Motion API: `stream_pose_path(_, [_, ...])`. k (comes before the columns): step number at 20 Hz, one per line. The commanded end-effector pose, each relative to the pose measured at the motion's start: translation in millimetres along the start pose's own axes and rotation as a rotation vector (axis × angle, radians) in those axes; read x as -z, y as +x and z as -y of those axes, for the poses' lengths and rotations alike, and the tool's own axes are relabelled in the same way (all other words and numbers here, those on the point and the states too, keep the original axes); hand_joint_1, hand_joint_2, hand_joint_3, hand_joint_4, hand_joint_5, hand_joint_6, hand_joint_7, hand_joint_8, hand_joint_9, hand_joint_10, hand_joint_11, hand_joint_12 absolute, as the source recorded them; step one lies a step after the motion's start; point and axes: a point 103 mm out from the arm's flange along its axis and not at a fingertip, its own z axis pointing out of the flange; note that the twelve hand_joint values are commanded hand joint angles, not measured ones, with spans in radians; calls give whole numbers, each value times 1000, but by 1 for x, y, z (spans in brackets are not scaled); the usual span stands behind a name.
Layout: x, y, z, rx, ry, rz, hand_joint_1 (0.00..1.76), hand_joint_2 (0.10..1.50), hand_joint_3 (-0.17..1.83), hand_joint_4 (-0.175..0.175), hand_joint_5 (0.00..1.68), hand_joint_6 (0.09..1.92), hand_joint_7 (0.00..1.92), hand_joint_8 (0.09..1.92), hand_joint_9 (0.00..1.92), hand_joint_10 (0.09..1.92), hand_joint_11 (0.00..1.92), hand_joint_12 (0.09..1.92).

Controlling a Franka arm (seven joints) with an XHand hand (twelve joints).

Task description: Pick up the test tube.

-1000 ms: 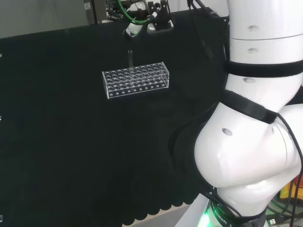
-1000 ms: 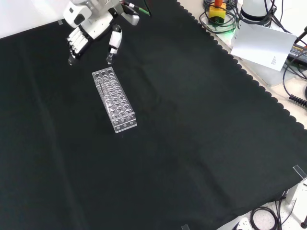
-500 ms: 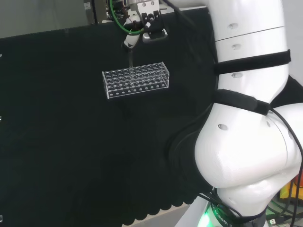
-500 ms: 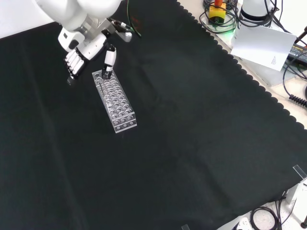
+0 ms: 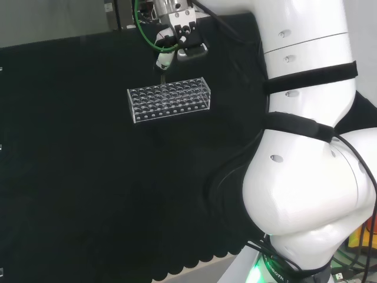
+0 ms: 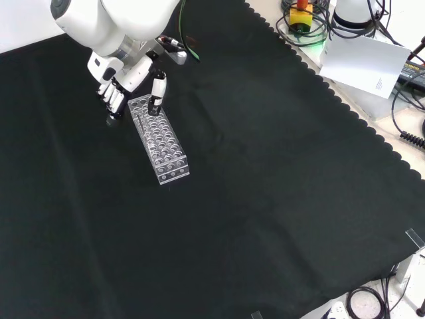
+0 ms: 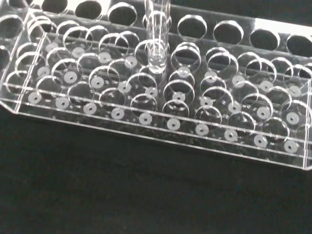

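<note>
My hand (image 6: 126,73) is over the far end of the rack (image 6: 159,138) on the counter (image 6: 279,173), fingers (image 6: 113,100) and thumb (image 6: 157,90) apart, holding nothing. The tube (image 7: 157,34) stands upright in the rack.

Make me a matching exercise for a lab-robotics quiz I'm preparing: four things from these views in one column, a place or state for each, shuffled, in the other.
Things:
1. test tube
2. rack
3. hand
4. sheet of paper

Places or states:
A. lies off the cloth at the front view's upper right
B. stands upright in a hole of clear plastic
C. hangs over the rack's far end in the front view
D. rests on the black cloth, almost all holes empty

Pairs: 1-B, 2-D, 3-C, 4-A
</note>
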Motion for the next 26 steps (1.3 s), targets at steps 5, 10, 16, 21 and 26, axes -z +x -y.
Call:
stream_pose_path(5, [-9, 7, 15, 16, -4, 1, 810, 1045, -175, -81, 317, 87, 442, 901, 309, 918, 0, 1530])
stream_pose_path(10, [-11, 12, 11, 18, -40, 26, 877, 1036, -175, -82, 385, 87, 547, 886, 404, 882, 23, 1559])
stream_pose_path(16, [-8, 21, 3, 19, -71, 67, 968, 1025, -175, -91, 525, 87, 824, 838, 655, 770, 164, 1505])
stream_pose_path(21, [-5, 25, -3, 11, -85, 91, 1005, 1026, -175, -125, 723, 188, 990, 814, 859, 677, 305, 1442])
stream_pose_path(26, [-6, 25, -7, 3, -92, 102, 1050, 1027, -175, -156, 770, 475, 1111, 773, 991, 602, 398, 1402])
